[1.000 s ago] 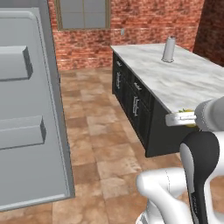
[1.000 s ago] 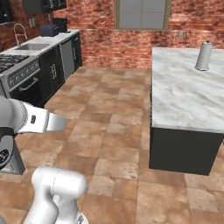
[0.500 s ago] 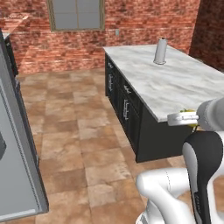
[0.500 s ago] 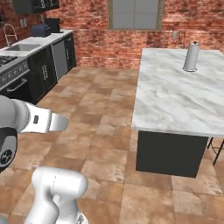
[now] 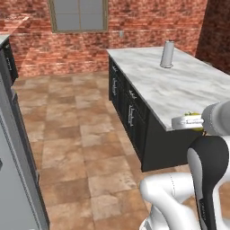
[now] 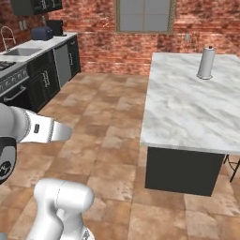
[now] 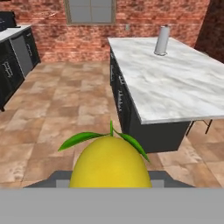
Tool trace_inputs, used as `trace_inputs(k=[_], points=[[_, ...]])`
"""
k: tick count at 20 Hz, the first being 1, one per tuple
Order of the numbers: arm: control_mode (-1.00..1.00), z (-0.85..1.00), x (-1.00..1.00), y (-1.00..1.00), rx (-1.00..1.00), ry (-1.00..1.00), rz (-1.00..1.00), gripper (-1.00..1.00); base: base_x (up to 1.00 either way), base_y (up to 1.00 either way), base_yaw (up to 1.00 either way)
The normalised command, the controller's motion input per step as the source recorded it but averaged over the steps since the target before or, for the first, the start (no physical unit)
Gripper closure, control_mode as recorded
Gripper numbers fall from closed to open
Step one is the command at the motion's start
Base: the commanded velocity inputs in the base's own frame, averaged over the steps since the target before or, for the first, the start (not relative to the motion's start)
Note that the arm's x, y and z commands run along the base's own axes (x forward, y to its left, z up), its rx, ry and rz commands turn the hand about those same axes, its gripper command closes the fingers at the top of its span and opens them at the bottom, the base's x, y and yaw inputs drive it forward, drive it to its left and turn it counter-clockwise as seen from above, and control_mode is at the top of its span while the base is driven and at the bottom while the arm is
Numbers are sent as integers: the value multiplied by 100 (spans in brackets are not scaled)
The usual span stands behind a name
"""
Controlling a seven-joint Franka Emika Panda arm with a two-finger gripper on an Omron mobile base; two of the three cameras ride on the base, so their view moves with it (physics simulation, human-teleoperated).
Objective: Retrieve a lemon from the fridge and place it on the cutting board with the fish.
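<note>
One lemon [image 7: 109,162] sits clamped in the hand [image 7: 109,177], leaves up. The base has swung away from the fridge [image 5: 13,179], whose edge has slid leftward, and the marble island surface [image 7: 175,83] now lies ahead; the carry looks underway.

You're looking at the lemon [image 7: 108,162] sitting low centre in the hand view, bright yellow, oval, green leaves sprouting on top; fridge [image 5: 15,179] door edge standing matte grey at far left of the left base view.
</note>
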Motion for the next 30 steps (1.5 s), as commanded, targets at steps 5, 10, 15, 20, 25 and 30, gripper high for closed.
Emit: trace_inputs(k=[5,10,15,20,25,30], points=[[100,0,0,0,0,0,0,100,80,2,0],[100,0,0,0,0,0,0,100,88,4,0],[100,0,0,0,0,0,0,100,88,14,0],[100,0,0,0,0,0,0,100,83,14,0],[100,0,0,0,0,0,0,100,59,45,0],[100,0,0,0,0,0,0,100,35,75,8]])
